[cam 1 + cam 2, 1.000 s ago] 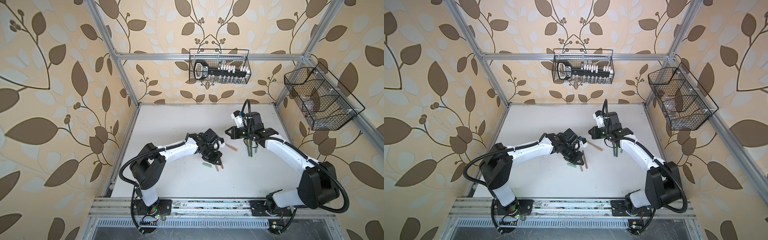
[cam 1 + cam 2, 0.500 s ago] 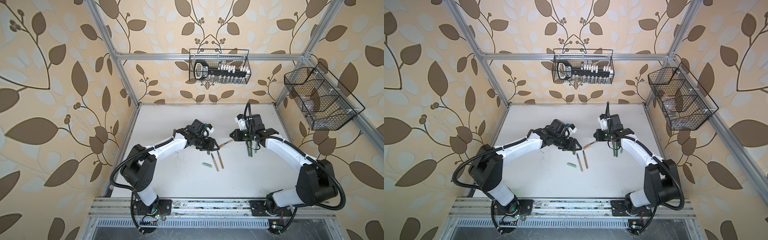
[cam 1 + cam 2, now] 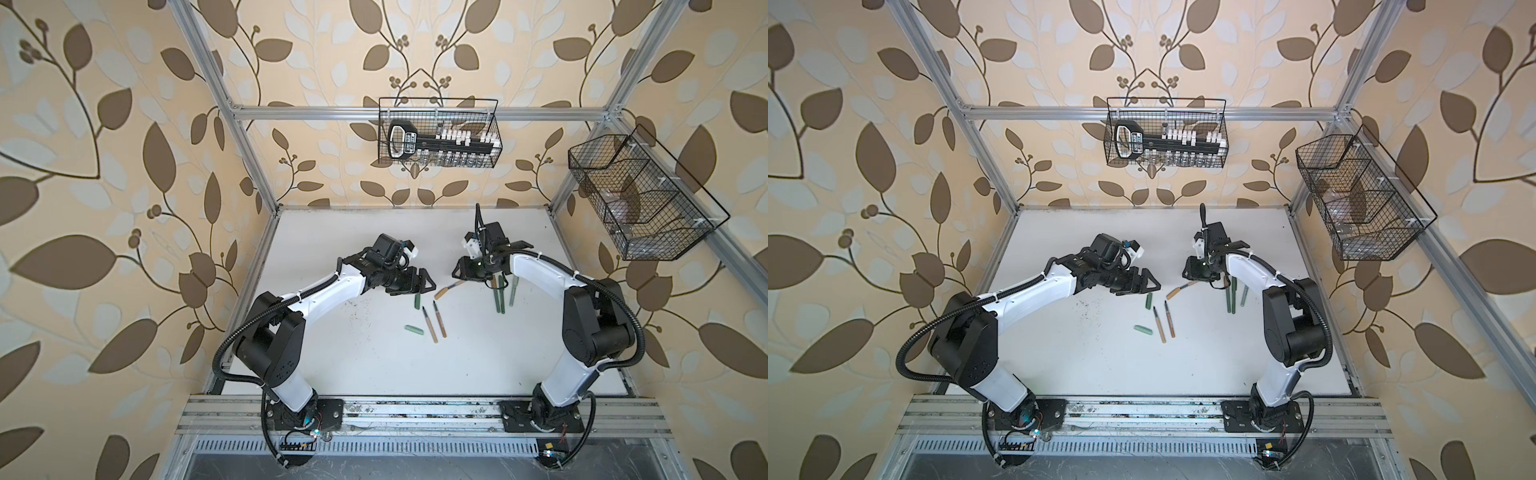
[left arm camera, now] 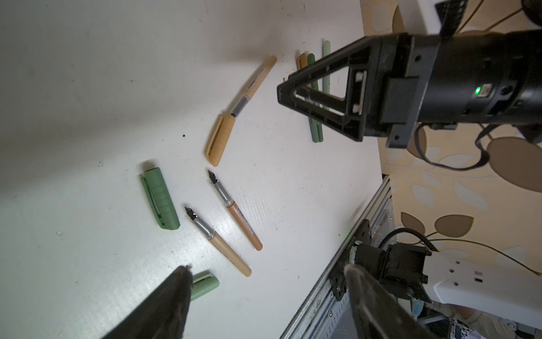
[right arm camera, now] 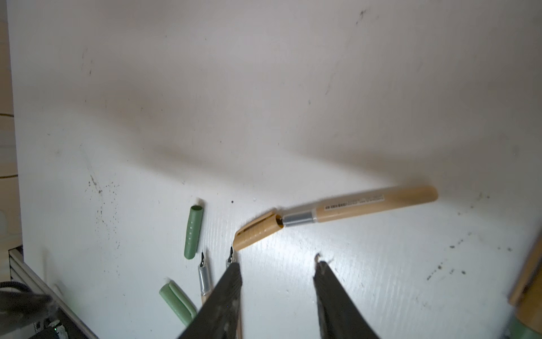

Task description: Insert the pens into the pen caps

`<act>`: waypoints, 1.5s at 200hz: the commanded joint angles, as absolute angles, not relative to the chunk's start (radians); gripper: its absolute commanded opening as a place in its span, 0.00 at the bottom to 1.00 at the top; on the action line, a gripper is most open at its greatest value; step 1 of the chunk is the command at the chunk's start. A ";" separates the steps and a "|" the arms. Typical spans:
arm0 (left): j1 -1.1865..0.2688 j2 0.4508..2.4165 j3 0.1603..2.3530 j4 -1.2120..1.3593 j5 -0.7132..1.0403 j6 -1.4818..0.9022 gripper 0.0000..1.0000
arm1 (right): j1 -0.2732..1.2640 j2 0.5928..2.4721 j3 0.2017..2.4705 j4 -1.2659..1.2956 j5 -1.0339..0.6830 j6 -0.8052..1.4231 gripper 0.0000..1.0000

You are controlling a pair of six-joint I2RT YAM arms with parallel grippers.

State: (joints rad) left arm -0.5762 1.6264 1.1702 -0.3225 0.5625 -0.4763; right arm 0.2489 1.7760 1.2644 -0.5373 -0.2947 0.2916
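Right wrist view: the right pincer (image 5: 278, 263) stands open at the lower middle, with nothing between its fingers. Just above its tips a tan pen (image 5: 375, 202) lies untouched, running off to the right. Its nib end sits in the mouth of a tan cap (image 5: 258, 230), and the two are slightly kinked. Further left on the worktop (image 5: 264, 88) lie a dark green cap (image 5: 193, 232), a pale green cap (image 5: 177, 302) and a bare tan pen (image 5: 204, 278). In a top view the left pincer (image 3: 432, 286) is spread wide and empty, left of the tan cap and clear of it.
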 commanded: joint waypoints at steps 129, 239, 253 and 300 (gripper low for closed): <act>-0.716 2.039 1.671 -0.690 0.315 -0.192 0.51 | 0.106 1.927 1.374 -0.628 -0.207 0.342 0.46; -0.758 2.253 1.914 -0.865 0.115 0.033 0.33 | 0.098 1.974 1.387 -0.619 -0.207 0.353 0.42; -0.762 2.276 1.936 -0.872 0.122 0.045 0.33 | 0.098 1.974 1.384 -0.618 -0.209 0.353 0.42; -0.773 2.320 1.974 -0.875 0.132 0.064 0.31 | 0.095 1.977 1.391 -0.617 -0.211 0.354 0.42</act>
State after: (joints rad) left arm -0.7609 2.3047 1.9282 -0.8406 0.1383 0.0284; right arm 0.1009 1.9652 1.3766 -0.6098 -0.2169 0.3481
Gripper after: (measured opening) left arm 0.311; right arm 0.421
